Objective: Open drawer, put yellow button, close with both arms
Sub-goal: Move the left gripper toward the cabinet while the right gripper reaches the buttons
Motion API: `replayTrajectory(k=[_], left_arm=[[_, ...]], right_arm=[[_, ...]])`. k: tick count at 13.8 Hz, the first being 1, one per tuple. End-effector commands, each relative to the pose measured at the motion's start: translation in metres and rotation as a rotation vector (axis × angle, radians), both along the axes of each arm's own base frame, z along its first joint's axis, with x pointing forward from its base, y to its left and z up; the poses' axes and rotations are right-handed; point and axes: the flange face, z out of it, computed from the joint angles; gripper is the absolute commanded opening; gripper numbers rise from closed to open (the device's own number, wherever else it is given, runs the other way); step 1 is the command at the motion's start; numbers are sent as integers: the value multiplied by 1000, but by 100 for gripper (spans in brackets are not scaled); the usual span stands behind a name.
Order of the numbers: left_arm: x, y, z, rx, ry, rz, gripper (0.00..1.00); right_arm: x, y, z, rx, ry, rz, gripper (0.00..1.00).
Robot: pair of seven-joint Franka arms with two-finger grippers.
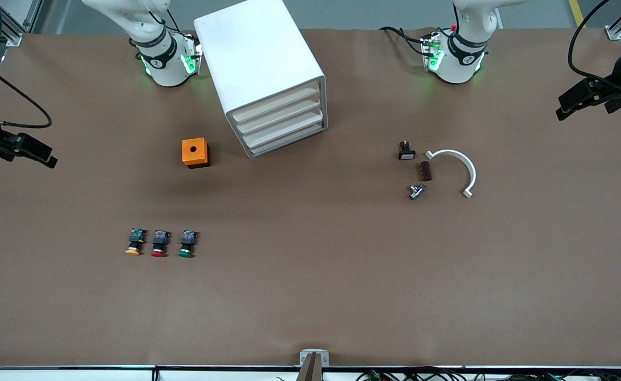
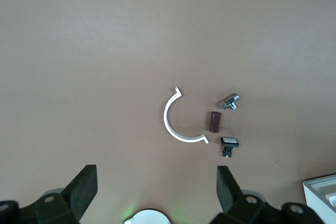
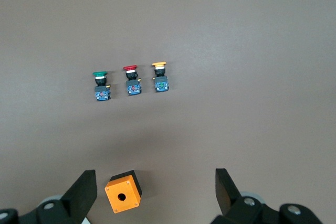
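Drawer [image 1: 278, 103], top of the cabinet [image 1: 260, 69], is shut and sits nearer your right gripper [image 1: 24, 148] than your left gripper [image 1: 588, 98]; both hang released, holding nothing.

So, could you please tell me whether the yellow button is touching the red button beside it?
Apart: the right wrist view shows bare table between the yellow button and the red button.

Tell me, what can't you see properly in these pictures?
- Drawer insides: shut, front view.
- Cabinet: cut off by the left wrist view's edge.
- Small metal part: too small to identify.
- Left gripper and right gripper: open, bodies cropped at the wrist views' edges.
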Motion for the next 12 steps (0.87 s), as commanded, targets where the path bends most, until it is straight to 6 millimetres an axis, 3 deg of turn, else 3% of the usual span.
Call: replayTrajectory(k=[1, 5, 9, 12], left_arm=[[-5, 1, 7, -11, 2, -15, 100], [3, 5, 8, -2, -2, -5, 100], [24, 16, -22, -30, 52, -45, 100], [43, 14, -60, -32, 122, -8, 100]], right_arm=[[-4, -1, 2, 15, -5, -8, 100], [-5, -1, 1, 16, -2, -8, 100], [-6, 2, -7, 18, 15, -4, 100], [-6, 11, -9, 32, 19, 9, 100]])
